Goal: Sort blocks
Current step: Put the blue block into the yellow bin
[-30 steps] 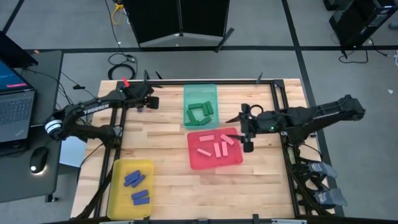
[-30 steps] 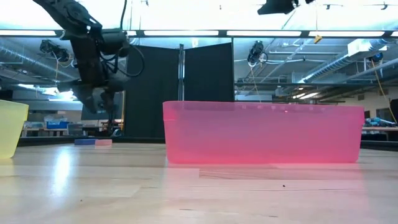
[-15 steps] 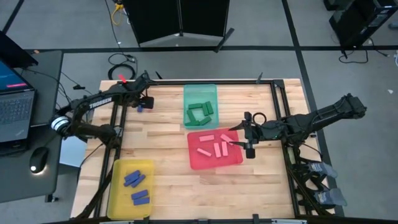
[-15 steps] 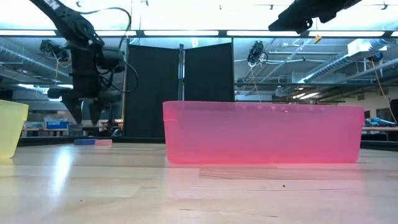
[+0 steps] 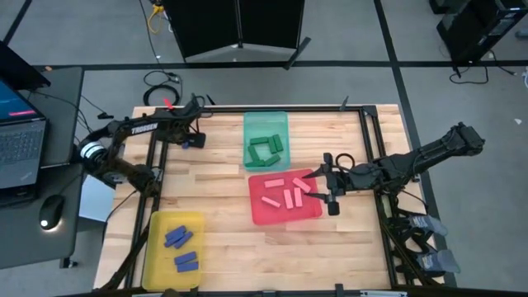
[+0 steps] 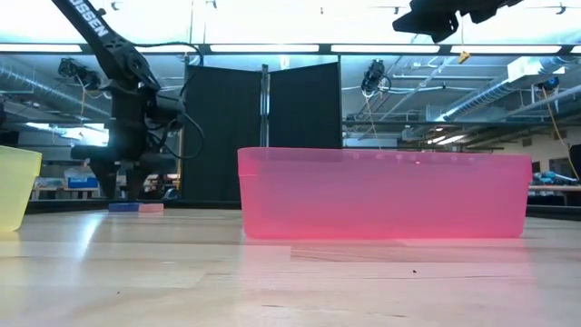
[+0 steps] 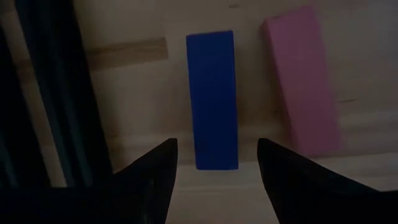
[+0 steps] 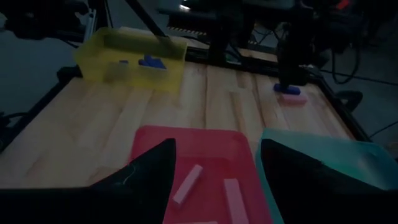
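A blue block (image 7: 212, 99) and a pink block (image 7: 301, 81) lie flat, side by side, on the wood at the table's far left corner (image 6: 136, 207). My left gripper (image 7: 214, 155) points down just above them. It is open, its fingertips on either side of the blue block's near end without touching it. My right gripper (image 8: 214, 162) hangs open with nothing in it, above the right edge of the red tray (image 5: 257, 216), which holds several pink blocks (image 5: 285, 196).
The green tray (image 5: 266, 122) at the far middle holds several green blocks. The yellow tray (image 5: 157, 256) at the near left holds several blue blocks. A black frame rail (image 7: 50, 93) runs close beside the blue block. Bare wood lies between the trays.
My left gripper has come down over the blue and pink blocks at the far left corner, tipping from a slant to point almost straight down. My right gripper has sunk a little over the red tray's right edge. No block has moved.
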Motion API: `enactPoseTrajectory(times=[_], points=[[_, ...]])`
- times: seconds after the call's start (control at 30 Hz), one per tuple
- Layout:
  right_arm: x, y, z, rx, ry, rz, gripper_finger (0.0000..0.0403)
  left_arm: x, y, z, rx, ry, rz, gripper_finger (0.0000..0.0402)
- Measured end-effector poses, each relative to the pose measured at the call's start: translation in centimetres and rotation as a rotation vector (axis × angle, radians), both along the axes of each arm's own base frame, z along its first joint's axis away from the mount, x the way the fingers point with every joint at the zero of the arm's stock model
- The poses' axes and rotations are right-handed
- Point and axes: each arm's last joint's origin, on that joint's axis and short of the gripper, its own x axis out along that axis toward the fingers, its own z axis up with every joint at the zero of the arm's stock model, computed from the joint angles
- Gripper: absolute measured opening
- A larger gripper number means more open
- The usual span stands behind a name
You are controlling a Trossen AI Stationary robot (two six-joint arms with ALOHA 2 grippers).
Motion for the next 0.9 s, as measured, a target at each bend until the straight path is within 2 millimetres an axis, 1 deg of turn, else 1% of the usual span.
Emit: enactPoseTrajectory(times=[0.13, 0.5, 0.9], points=[[-0.02, 0.15, 0.07, 0.005, -0.007, 0.006, 0.0247, 0.02, 0.13, -0.41, -0.015, 0.019, -0.012, 0.0229], [0.06, 0.19, 0.27, 0.019, -0.029, 0.004, 0.0247, 0.01, 0.13, -0.38, -0.012, 0.021, -0.012, 0.0229], [0.22, 0.25, 0.31, 0.015, -0.041, 0.007, 0.0247, 0.54, 0.77, -0.06, 0.034, -0.052, 0.008, 0.0229]])
